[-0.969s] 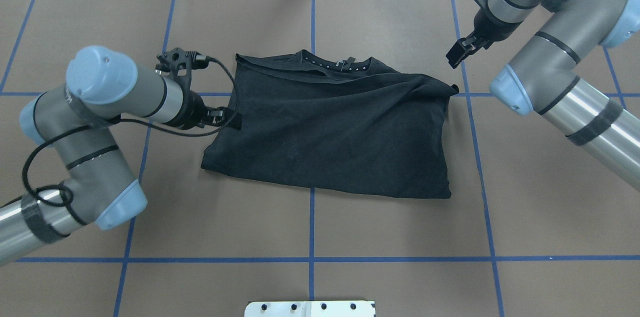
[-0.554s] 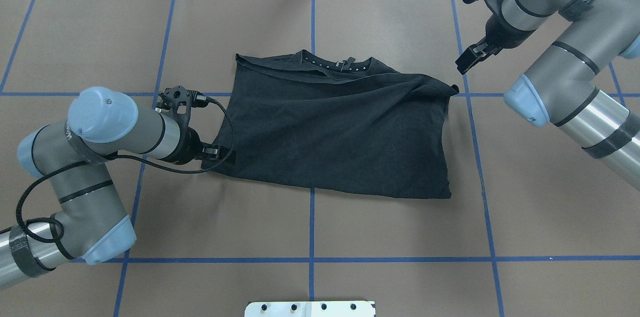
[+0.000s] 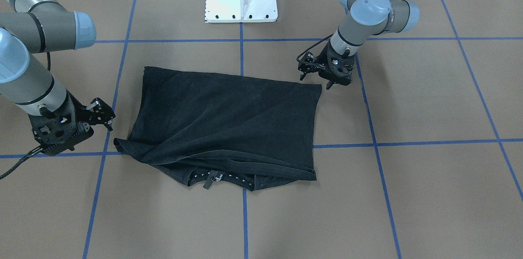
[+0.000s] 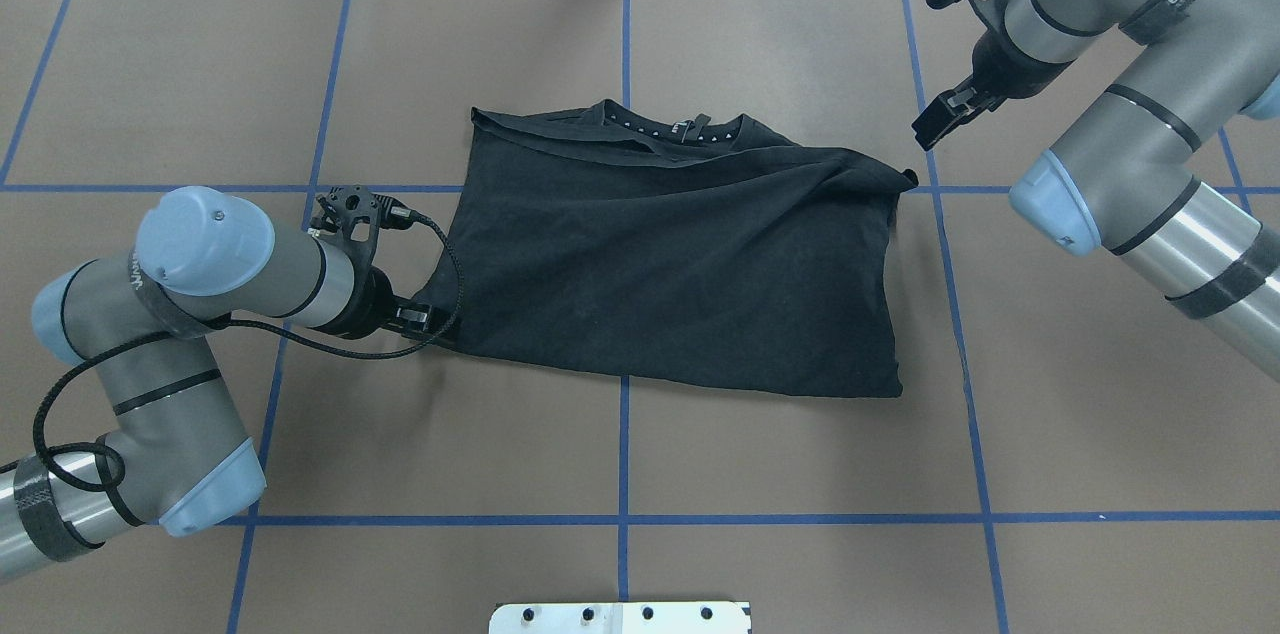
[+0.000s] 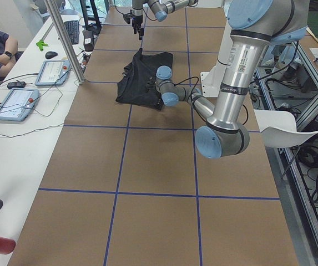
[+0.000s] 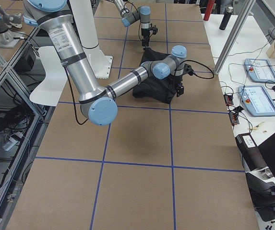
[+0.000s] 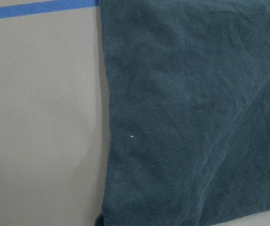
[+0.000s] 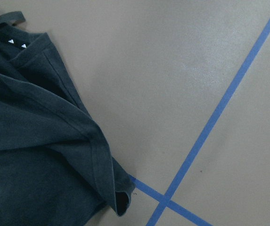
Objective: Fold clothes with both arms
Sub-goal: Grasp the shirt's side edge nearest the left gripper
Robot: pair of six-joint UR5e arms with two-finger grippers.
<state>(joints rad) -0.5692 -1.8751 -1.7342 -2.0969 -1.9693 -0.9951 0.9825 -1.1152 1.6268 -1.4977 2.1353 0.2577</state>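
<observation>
I reckon tee (image 4: 670,264) is part-folded on tabletop (image 4: 800,474), more folds left; L hand (image 4: 432,319) at its lower-left corner, grip unclear; R hand (image 4: 935,122) spread, empty.

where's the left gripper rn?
Overhead view, left side: the left gripper sits low at the black T-shirt's near-left corner, the one nearest the robot. Whether it touches the cloth can't be told.

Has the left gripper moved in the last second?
Yes. The left gripper slid toward the robot, away from the blue tape line, along the T-shirt edge.
</observation>
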